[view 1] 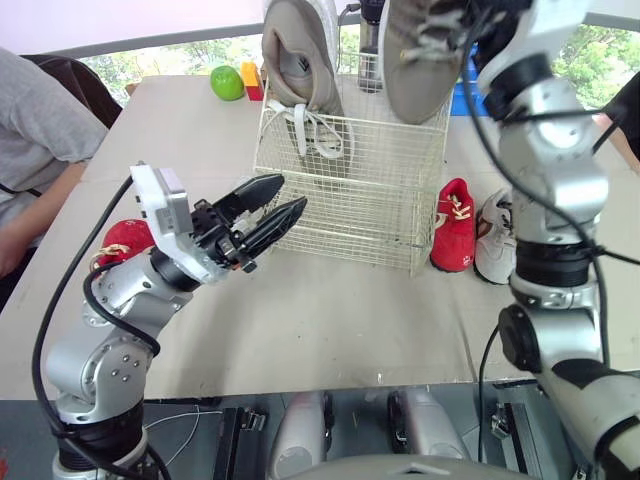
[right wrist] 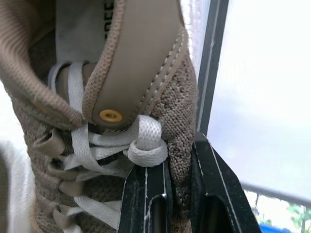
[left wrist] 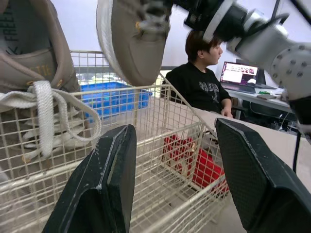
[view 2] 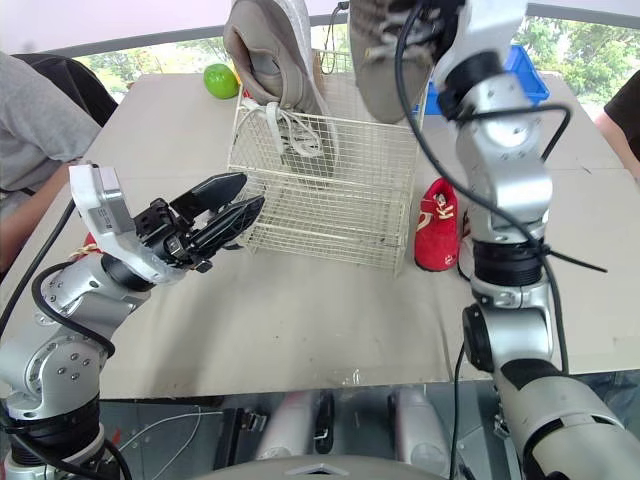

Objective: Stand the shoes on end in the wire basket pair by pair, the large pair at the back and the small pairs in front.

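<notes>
A white wire basket (view 1: 350, 200) stands mid-table. One large tan shoe (view 1: 300, 60) stands on end in its back left part, laces hanging down. My right gripper (right wrist: 180, 170) is shut on the upper of the second large tan shoe (view 1: 420, 60), holding it toe down above the basket's back right. My left gripper (view 1: 275, 205) hovers open and empty just in front of the basket's left front corner. A small red shoe (view 1: 455, 225) and a small white shoe (view 1: 495, 235) lie right of the basket. Another red shoe (view 1: 125, 240) lies behind my left arm.
A green apple (view 1: 227, 82) and a small red and yellow object sit at the far left of the table. A blue bin (view 2: 525, 75) stands behind the basket. One person (view 1: 30, 130) sits at the table's left side, another at the right edge (view 1: 625, 110).
</notes>
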Available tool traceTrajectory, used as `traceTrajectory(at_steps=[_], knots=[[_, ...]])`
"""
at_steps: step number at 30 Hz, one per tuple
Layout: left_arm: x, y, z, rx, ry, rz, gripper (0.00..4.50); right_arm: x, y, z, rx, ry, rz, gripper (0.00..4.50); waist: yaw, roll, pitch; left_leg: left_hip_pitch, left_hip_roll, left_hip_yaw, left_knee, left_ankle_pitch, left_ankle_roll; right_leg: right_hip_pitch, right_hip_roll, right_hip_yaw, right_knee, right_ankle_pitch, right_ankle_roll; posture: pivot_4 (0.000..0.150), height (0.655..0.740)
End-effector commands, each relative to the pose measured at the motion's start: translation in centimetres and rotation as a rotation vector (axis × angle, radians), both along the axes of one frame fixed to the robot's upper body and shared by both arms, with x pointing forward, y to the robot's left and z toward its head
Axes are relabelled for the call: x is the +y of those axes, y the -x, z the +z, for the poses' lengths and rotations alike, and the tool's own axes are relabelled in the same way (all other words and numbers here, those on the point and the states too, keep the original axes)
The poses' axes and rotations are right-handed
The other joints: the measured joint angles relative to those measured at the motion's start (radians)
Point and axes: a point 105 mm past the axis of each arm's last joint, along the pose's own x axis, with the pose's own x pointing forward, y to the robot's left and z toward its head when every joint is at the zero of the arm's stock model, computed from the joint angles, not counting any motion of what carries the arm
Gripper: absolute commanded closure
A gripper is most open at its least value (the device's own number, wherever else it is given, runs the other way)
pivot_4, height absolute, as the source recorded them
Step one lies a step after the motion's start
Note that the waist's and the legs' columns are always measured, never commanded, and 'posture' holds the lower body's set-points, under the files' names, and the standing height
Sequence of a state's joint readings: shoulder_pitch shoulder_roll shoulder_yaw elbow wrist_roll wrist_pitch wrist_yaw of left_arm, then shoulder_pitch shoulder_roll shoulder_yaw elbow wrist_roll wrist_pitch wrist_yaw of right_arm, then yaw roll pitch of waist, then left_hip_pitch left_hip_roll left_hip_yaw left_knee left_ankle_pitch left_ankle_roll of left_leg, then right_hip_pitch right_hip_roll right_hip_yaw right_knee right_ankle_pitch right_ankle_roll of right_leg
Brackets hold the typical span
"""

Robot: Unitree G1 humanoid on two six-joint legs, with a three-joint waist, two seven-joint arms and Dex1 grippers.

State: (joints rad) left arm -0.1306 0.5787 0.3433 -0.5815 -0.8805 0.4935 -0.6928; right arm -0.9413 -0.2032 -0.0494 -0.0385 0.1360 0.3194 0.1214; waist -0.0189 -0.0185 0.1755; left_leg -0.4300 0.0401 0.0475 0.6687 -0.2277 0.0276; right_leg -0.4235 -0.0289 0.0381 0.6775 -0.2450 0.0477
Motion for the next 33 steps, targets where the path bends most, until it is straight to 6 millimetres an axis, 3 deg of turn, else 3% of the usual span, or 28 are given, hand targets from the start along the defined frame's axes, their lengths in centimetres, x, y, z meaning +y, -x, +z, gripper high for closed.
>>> traceTrajectory(at_steps=[1,4,13,18,21,23,25,26,28,33], knots=[[0.5,0.3,0.3,-0.042,-0.023,0.017,1.63,0.1,0.3,0.8,-0.028,-0.039,-0.012,4.47,0.001,0.000,0.000,0.000,0.000,0.000,0.000,0.000,0.000,0.000,0.000,0.001,0.000,0.000,0.000,0.150,0.7400],[0.5,0.2,0.4,-0.047,-0.025,0.020,1.63,0.6,0.2,0.0,-0.003,-0.045,-0.008,4.47,0.004,0.000,0.001,-0.002,0.000,-0.001,0.001,0.000,0.000,-0.001,-0.001,0.001,0.000,0.000,0.000,0.150,0.7400],[0.6,0.1,-0.1,-0.038,-0.038,0.030,1.63,0.1,0.0,-7.0,0.222,-0.110,-0.040,4.47,0.005,-0.001,0.001,-0.002,0.001,-0.002,-0.002,0.000,0.000,-0.002,-0.001,0.000,-0.001,0.000,0.000,0.150,0.7400],[0.7,0.1,-0.5,-0.019,-0.040,0.030,1.63,-0.1,0.0,-9.4,0.331,-0.181,-0.025,4.47,0.006,-0.002,0.000,-0.002,0.001,-0.002,-0.002,0.000,0.000,-0.001,-0.002,-0.001,-0.002,0.000,0.000,0.150,0.7400],[0.7,0.0,-0.7,-0.010,-0.040,0.029,1.63,0.0,0.0,-10.4,0.386,-0.242,0.007,3.37,0.004,-0.005,-0.003,-0.001,0.001,-0.002,-0.002,0.000,0.000,0.000,-0.002,-0.003,-0.002,0.000,0.000,0.150,0.7400],[0.7,0.0,-0.8,-0.007,-0.041,0.029,1.63,0.4,0.1,-11.3,0.443,-0.272,0.053,2.31,0.003,-0.007,-0.004,0.001,0.001,-0.003,-0.002,0.000,0.000,0.001,-0.002,-0.003,-0.002,0.000,0.000,0.150,0.7400],[0.8,-0.1,-1.0,0.003,-0.038,0.032,1.63,0.7,0.5,-12.2,0.482,-0.286,0.105,1.90,0.005,-0.009,-0.006,0.002,0.001,-0.003,-0.002,0.000,0.000,0.002,-0.002,-0.003,-0.002,0.000,0.000,0.150,0.7400],[0.8,-0.2,-1.2,0.010,-0.035,0.035,1.63,0.6,0.8,-12.3,0.482,-0.281,0.110,1.25,0.004,-0.011,-0.007,0.004,0.001,-0.003,-0.002,0.000,0.000,0.006,-0.002,-0.005,-0.003,-0.002,-0.004,0.150,0.7400],[1.0,-0.2,-1.4,0.023,-0.031,0.041,1.63,0.6,1.6,-11.6,0.435,-0.319,0.186,0.60,0.004,-0.013,-0.009,0.010,0.002,-0.005,-0.003,0.000,0.000,0.013,-0.003,-0.006,-0.006,-0.003,-0.004,0.150,0.7400],[1.7,-0.4,-1.7,0.039,-0.031,0.053,1.63,0.1,3.2,-10.4,0.361,-0.125,0.205,0.60,0.001,-0.012,-0.008,0.013,0.003,-0.002,-0.003,0.000,0.000,0.014,-0.005,-0.004,-0.007,-0.003,-0.004,0.150,0.7400]])
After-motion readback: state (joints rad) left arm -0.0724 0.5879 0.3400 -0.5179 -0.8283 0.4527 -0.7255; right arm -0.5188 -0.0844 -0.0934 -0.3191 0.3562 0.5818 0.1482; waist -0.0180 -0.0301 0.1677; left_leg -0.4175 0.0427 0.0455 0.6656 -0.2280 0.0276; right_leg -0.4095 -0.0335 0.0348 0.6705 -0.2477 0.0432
